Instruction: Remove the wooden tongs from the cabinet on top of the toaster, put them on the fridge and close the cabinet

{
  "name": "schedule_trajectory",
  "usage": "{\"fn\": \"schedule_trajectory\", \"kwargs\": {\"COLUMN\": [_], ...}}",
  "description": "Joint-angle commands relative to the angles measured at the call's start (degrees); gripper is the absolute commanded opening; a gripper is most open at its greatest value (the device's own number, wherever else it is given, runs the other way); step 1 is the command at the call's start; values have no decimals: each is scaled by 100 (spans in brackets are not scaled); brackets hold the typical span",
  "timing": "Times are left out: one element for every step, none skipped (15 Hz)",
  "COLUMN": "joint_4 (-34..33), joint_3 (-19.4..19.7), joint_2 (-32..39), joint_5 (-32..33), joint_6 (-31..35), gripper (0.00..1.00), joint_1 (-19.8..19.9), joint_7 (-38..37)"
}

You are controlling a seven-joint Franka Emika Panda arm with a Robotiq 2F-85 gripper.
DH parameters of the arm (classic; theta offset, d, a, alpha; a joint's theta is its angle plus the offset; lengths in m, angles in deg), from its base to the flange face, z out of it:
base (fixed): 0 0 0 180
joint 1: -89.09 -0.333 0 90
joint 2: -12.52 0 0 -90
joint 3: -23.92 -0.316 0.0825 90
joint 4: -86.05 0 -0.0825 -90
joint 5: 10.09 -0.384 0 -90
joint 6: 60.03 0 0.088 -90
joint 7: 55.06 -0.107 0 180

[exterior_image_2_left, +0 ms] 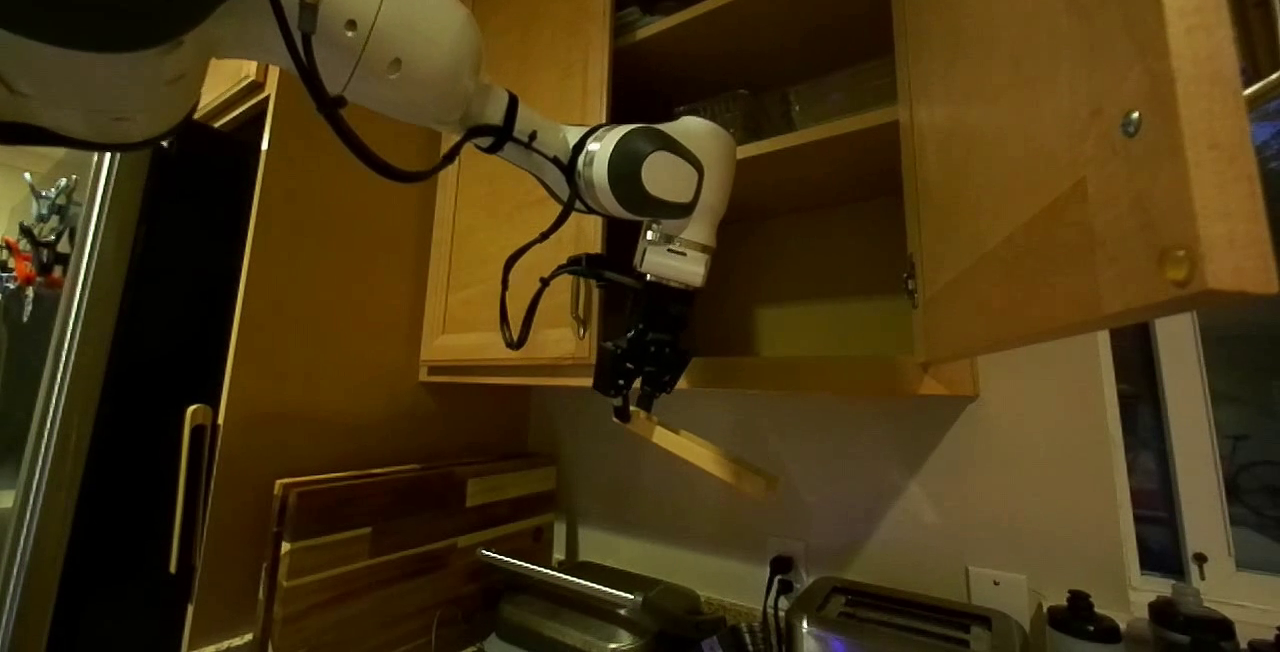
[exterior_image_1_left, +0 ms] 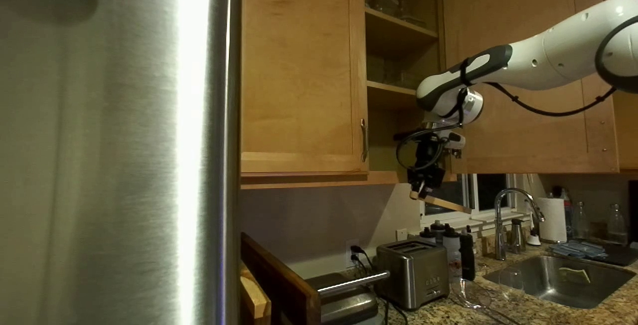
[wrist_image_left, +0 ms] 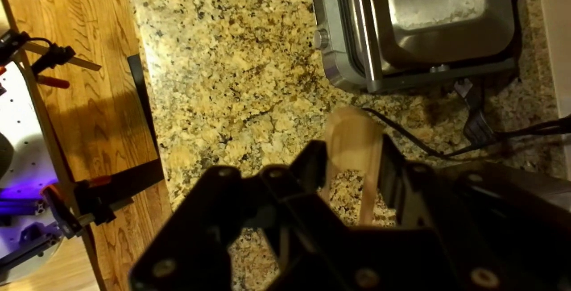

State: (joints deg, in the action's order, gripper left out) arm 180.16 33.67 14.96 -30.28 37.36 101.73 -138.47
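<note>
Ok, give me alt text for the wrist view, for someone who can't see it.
The dark tool grips the wooden tongs near their rounded end, above a speckled counter. A steel-lidded appliance with a bar handle sits at upper right; a wood-grained surface and clamps show at left.

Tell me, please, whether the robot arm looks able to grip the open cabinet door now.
Probably not: the jaws are closed on the wooden tongs, which likely need setting down first, though nothing else visibly blocks the open cabinet door.
</note>
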Motion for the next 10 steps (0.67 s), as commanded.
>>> {"fn": "schedule_trajectory", "kwargs": {"joint_4": [814,904,322,420,488,529,551,559,563,566], "joint_3": [29,25,53,48,44,41,40,40,39,39], "joint_2": [-580,-629,-169,-229,-278,-316,-338,-346,-349,-349], "joint_5": [-59,-55,-1,-1,0,0,0,0,0,0], "joint_6": [303,313,39,47,55,61,66,68,71,73], "gripper": [14,14,33,33,33,33,33,33,33,33], "joint_1": [-96,-98,-64,-67,-68,-68,-68,-68,-68,-68], "joint_7": [-126,-116,2,1,1,1,1,1,1,1]}}
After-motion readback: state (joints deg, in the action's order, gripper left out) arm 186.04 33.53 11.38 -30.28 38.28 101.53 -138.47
